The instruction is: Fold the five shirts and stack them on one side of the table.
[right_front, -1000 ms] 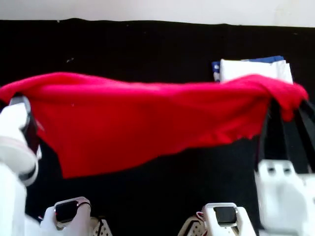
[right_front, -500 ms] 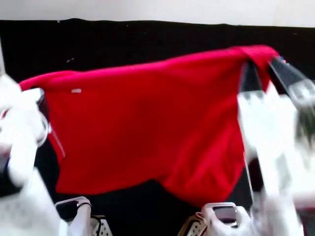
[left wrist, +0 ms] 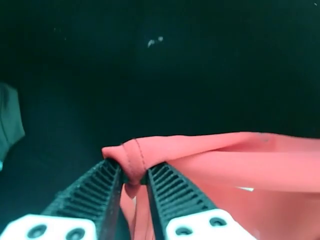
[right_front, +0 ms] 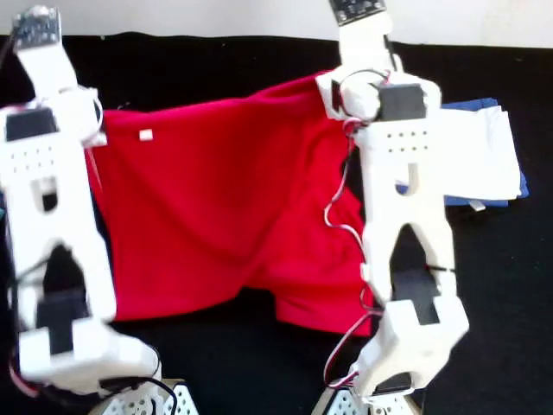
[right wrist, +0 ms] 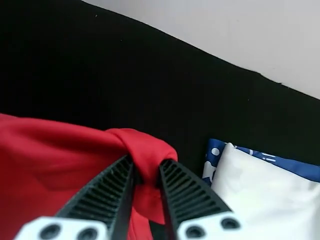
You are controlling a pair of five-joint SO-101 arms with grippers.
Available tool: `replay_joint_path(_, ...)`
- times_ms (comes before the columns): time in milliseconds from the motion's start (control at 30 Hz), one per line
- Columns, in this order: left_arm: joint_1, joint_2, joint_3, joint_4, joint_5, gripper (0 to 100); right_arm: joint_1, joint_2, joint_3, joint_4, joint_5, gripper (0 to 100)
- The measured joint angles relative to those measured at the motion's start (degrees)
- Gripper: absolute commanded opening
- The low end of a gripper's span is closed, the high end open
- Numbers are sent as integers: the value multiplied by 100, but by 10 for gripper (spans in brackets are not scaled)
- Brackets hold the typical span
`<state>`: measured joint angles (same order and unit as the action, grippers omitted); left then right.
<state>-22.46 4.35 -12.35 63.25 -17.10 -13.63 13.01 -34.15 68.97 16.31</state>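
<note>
1. Nearest my bases, the loose lower hem of the red cotton shirt (right_front: 216, 216) sags unevenly over the black cloth-covered counter (right_front: 216, 69), hanging lower on the right arm's side.
2. My white left arm (right_front: 52, 216) and white right arm (right_front: 406, 216) both stretch out over the shirt, one at each side of it.
3. My left jaws are closed tight on a bunched corner of the shirt (left wrist: 225, 160). The ribbed black pads (left wrist: 170, 190) pinch a rolled seam between them, and the fabric runs away in a taut band toward the other arm.
4. My right jaws are likewise clamped on the opposite corner (right wrist: 50, 150), with a knot of red cloth pushed up between their ribbed pads (right wrist: 185, 192).
5. A small white label (right_front: 145, 134) shows on the shirt near the left arm's corner.
6. Just beside the right arm, a white folded shirt (right_front: 484, 156) lies on top of a blue folded shirt (right_front: 475, 105), stacked on the counter.
7. Farthest back, the counter's edge meets a pale wall (right_front: 216, 17).
</note>
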Motion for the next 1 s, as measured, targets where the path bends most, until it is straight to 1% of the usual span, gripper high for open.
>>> replay_joint_path(233, -35, 2286, -3692, 1327, 0, 8, -18, 396, -932, -44, 0, 5)
replay_joint_path(333, -105, 3095, -4949, 1574, 0, 8, -26, 527, -993, -70, 0, 5)
replay_joint_path(400, -132, 3613, -5468, 1679, 0, 8, -35, 826, -993, -79, 0, 5)
replay_joint_path(533, -141, 4519, -6057, 1952, 0, 8, -35, 1407, -870, -79, 0, 5)
replay_joint_path(667, -141, 5081, -6453, 2207, 0, 8, -44, 1749, -862, -79, 0, 5)
replay_joint_path(800, -141, 5354, -6716, 2400, 0, 8, -97, 1846, -862, -44, 0, 5)
replay_joint_path(1000, -141, 5530, -6787, 2743, 0, 8, -141, 2031, -774, 369, 0, 5)
